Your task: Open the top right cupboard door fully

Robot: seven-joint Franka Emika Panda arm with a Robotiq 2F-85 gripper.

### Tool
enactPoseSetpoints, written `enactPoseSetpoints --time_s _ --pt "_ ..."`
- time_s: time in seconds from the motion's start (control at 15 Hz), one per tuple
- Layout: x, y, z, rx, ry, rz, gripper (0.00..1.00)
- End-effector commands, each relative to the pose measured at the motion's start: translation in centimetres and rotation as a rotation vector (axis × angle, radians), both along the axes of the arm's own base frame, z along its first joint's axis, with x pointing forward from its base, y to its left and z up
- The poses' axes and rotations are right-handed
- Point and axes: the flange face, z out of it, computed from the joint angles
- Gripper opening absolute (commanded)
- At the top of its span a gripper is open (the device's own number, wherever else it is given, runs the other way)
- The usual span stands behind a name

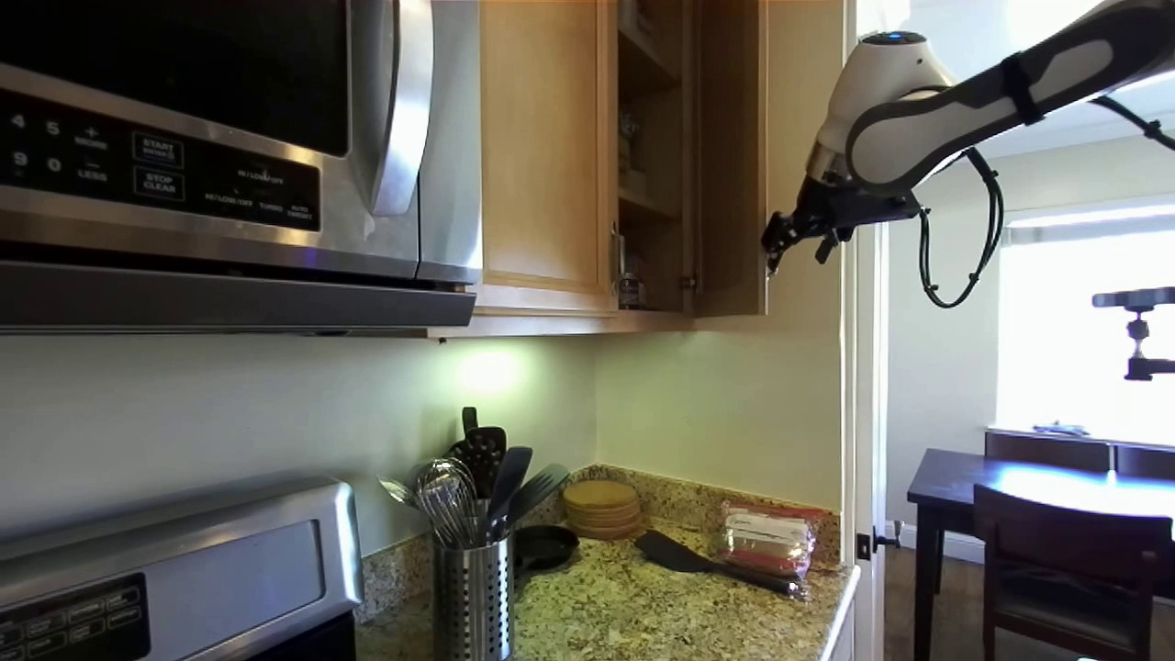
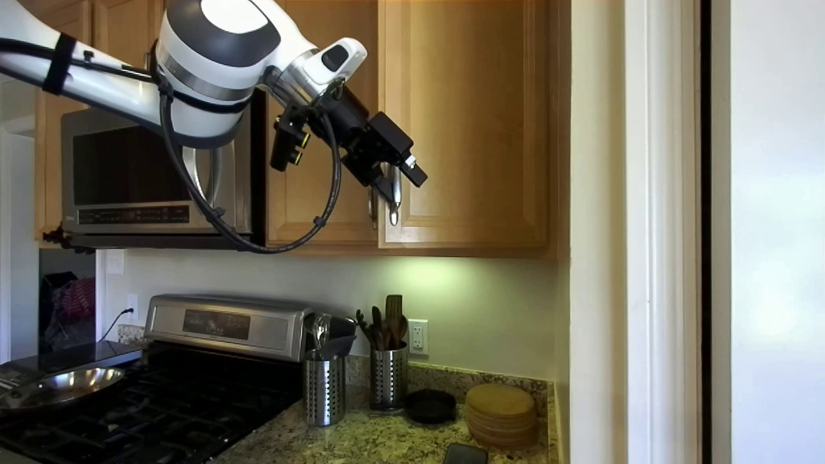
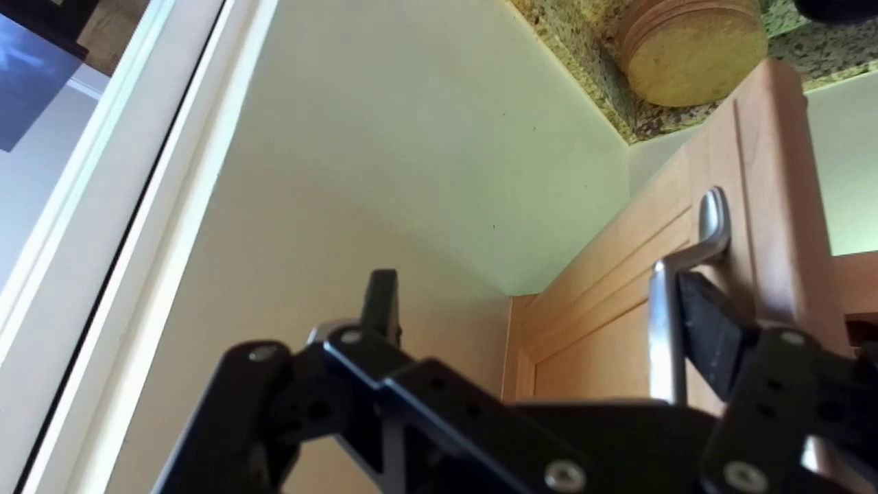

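Note:
The top right cupboard door, light maple, stands swung open. In an exterior view its inner side (image 1: 732,165) is seen at a slant beside the open shelves; its front shows in an exterior view (image 2: 470,116) and in the wrist view (image 3: 590,357). Its silver bar handle (image 3: 665,336) also shows in an exterior view (image 2: 396,187). My gripper (image 3: 545,309) is open. One finger is tucked behind the handle, between bar and door; the other stands apart on the wall side. The gripper is at the door's free edge in both exterior views (image 1: 774,252) (image 2: 405,183).
The neighbouring door (image 1: 546,138) is closed beside the microwave (image 1: 386,239). A pale side wall (image 3: 384,171) and white door frame (image 3: 158,226) stand near the gripper. On the counter below are a utensil holder (image 1: 473,597), round wooden boards (image 1: 601,509) and a plastic package (image 1: 769,534).

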Motion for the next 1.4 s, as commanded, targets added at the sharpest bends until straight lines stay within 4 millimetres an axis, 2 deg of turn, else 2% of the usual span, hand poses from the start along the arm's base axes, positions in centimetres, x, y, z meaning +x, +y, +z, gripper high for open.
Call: enactPoseSetpoints --time_s 0.0,0.33,0.6,0.8,0.93,1.33 --pt "-3.8 -1.9 1.6 -0.01 0.001 -0.023 1.0" --pt "-5.5 -5.0 1.6 -0.046 -0.014 -0.137 1.0" --pt "-6.3 -6.4 1.5 -0.038 -0.029 -0.188 1.0" --pt "-9.0 -5.9 2.9 -0.015 -0.041 -0.199 1.0" --pt "-9.3 -5.2 3.0 0.048 -0.06 -0.086 1.0" --pt "-10.6 -6.4 3.7 0.049 -0.149 -0.082 1.0"
